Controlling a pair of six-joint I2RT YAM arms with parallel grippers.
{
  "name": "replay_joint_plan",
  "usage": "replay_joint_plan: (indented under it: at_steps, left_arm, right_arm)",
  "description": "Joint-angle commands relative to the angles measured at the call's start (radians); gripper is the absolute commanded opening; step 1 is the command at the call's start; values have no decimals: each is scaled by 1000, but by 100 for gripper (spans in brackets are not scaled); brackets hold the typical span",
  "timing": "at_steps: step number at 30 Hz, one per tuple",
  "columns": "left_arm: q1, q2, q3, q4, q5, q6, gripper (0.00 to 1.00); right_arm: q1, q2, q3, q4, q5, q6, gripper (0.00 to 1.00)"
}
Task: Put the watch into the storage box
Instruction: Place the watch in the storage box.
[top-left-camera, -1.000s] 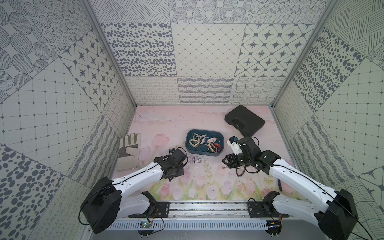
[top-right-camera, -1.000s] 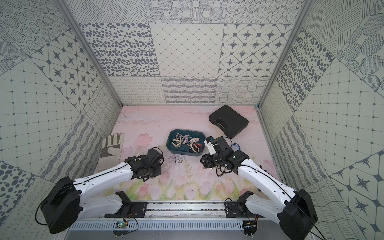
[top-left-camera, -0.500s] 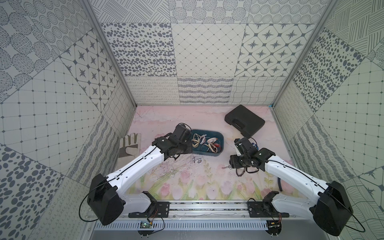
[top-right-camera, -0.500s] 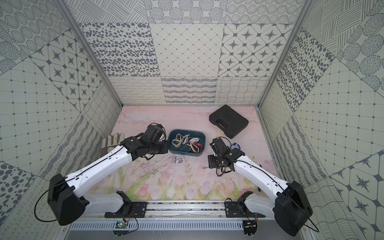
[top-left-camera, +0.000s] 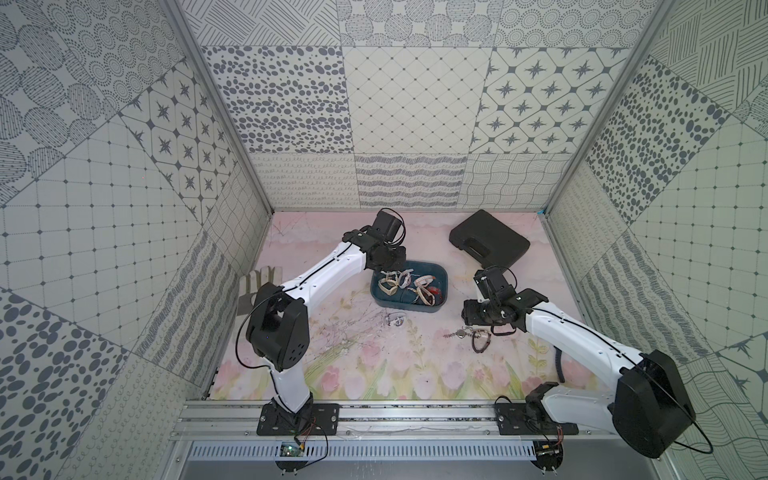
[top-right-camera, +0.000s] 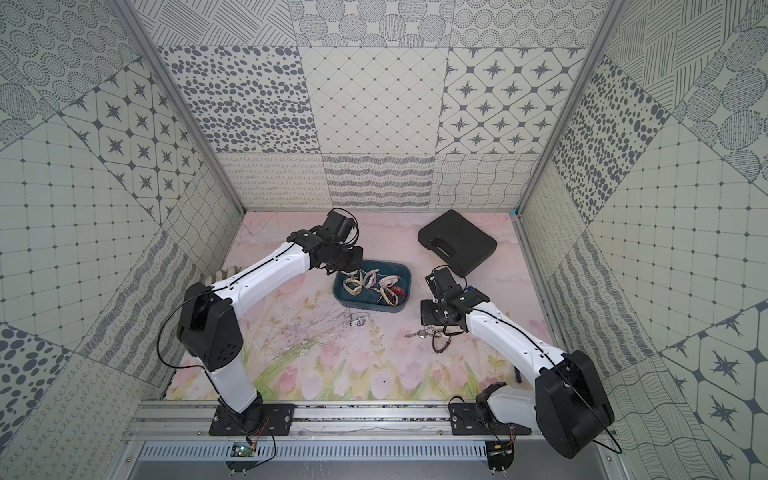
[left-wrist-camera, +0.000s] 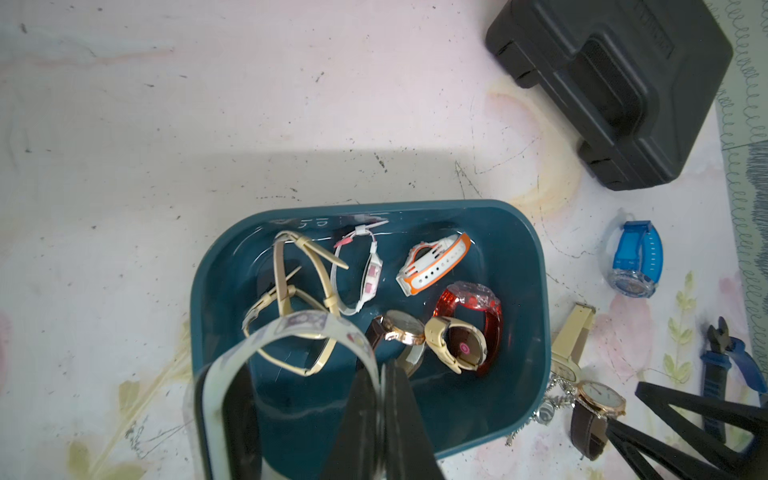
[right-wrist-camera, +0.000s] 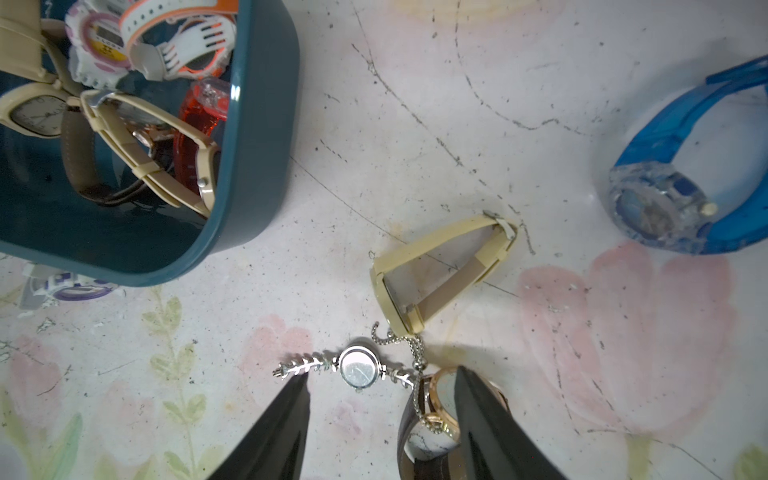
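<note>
The storage box (top-left-camera: 444, 277) (top-right-camera: 407, 276) is a dark teal tub in mid-table holding several watches. My left gripper (top-left-camera: 388, 266) (left-wrist-camera: 384, 368) hangs over the box's back left corner, shut on the white, purple-printed strap of a watch (left-wrist-camera: 299, 326) that loops up beside the fingers. My right gripper (top-left-camera: 469, 318) (right-wrist-camera: 382, 376) is open, low over the table right of the box. A silver chain watch (right-wrist-camera: 359, 370) (top-left-camera: 460, 332) lies on the table below its fingers, and a brown-strapped gold watch (right-wrist-camera: 436, 399) lies beside it.
A beige watch (right-wrist-camera: 440, 270) and a clear blue watch (right-wrist-camera: 681, 199) lie right of the box. A small purple-and-white watch (top-left-camera: 395, 320) lies in front of it. A flat black case (top-left-camera: 488, 241) sits at back right, a glove (top-left-camera: 257, 282) at the left wall, blue cutters (left-wrist-camera: 723, 353) near my right arm.
My left arm has swung from the table in front-left of the box to over its back left corner, still shut on the strap. My right gripper shifted slightly and stays open.
</note>
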Motion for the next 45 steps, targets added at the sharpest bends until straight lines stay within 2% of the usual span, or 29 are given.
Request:
replay_joint_plan:
  at_steps: [1,9,23,25,27,29,34,45]
  left_arm:
    - [-17,100,80,-40,58,65,0]
    - [-90,216,100,-33,49,64,0]
    - [-117,229,-20,43,33,39,0]
    - [-117,219,-31,55,38,34,12]
    - [-116,207,-37,64,39,31,30]
    - [-119,196,-37,62,33,32,37]
    - [-119,150,-39,66,25,24,42]
    - [-121,26,-3,16,2,39,44]
  right_arm:
    - [-18,-12,1,37,-20,-11,60]
    - [-33,-9,-10,48,-32,-25,60]
    - [-46,-11,-19,65,-47,-36,60]
    - [-46,-11,-21,66,-45,-36,61]
    - [-46,-8,-28,70,-44,-34,60]
    - [-48,-5,-30,72,-45,-32,60]
    - [-56,-7,-30,83,-54,-32,61]
    - [-69,-4,-12,73,-50,-42,61]
